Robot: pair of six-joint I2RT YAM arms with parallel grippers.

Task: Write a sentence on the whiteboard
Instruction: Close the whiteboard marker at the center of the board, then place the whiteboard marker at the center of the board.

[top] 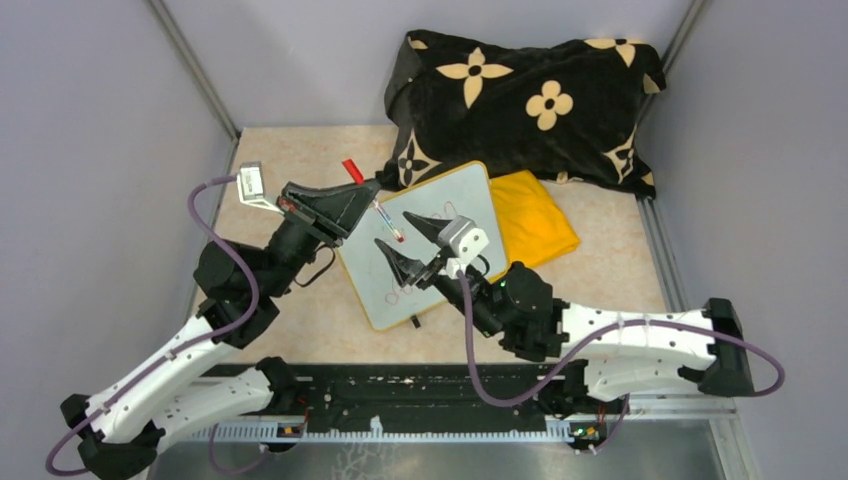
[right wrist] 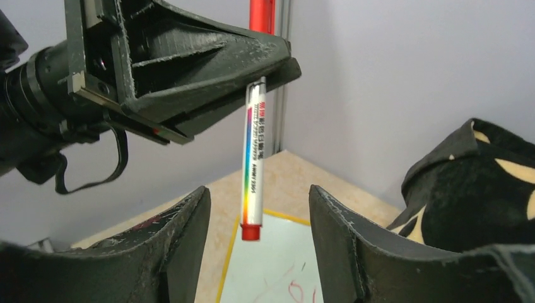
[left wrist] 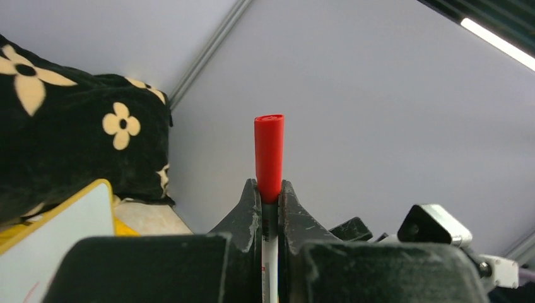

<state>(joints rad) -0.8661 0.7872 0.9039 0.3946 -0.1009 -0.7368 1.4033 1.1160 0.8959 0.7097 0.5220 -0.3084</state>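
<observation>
at 10 o'clock over the whiteboard (top: 462, 196), left tool (top: 372, 194) pinched the marker (right wrist: 252, 164) high up, right tool (right wrist: 257, 202) spread; writing pressure could pivot it.

The top view looks down from behind the arm bases over the whole surface (top: 310, 340). The left wrist view peers upward, close along its end effector (left wrist: 269, 189); the right wrist view shares its red marker (right wrist: 253, 170), nearby.

Red-capped marker (top: 386, 217) in left end effector (top: 372, 190) over the whiteboard (top: 372, 288)
</observation>
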